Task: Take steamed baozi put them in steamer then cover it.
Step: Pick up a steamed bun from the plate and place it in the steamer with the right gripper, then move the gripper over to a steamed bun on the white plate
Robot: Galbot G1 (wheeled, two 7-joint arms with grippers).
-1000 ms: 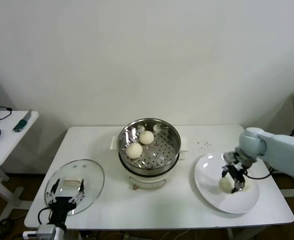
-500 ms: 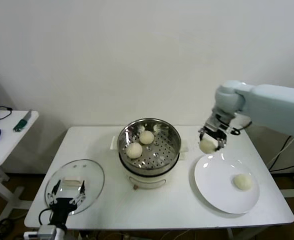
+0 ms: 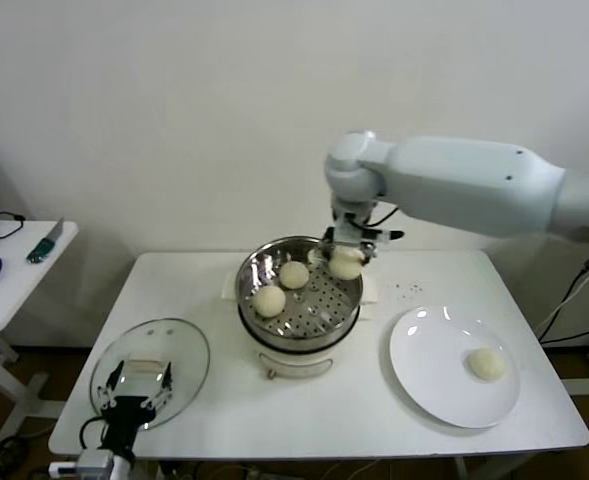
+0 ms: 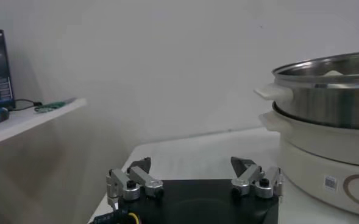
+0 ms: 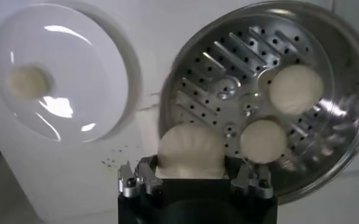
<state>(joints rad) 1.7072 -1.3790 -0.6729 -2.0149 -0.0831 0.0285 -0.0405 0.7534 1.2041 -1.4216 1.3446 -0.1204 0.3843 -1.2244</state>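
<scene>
My right gripper (image 3: 346, 258) hangs over the right rim of the steamer (image 3: 255, 276), shut on a steamed baozi (image 3: 346, 264); in the right wrist view that baozi (image 5: 191, 150) fills the space between the jaws of the right gripper (image 5: 191, 178) above the steamer (image 5: 344, 85). Two baozi (image 3: 293, 274) (image 3: 269, 299) lie on the perforated floor. Another baozi (image 3: 487, 363) rests on the white plate (image 3: 429, 370). The glass cover (image 3: 184, 370) lies at the table's front left, with my left gripper (image 3: 134, 392) open above it; the left gripper (image 4: 191, 173) holds nothing.
A white side table (image 3: 14, 275) with small items stands to the left. The steamer's white pot base (image 4: 325, 152) shows close by in the left wrist view. A few dark specks (image 3: 410, 289) dot the table behind the plate.
My right gripper lifted one baozi off the plate and carried it left, up to the steamer's right rim. One baozi stays on the plate. The left arm has not moved.
</scene>
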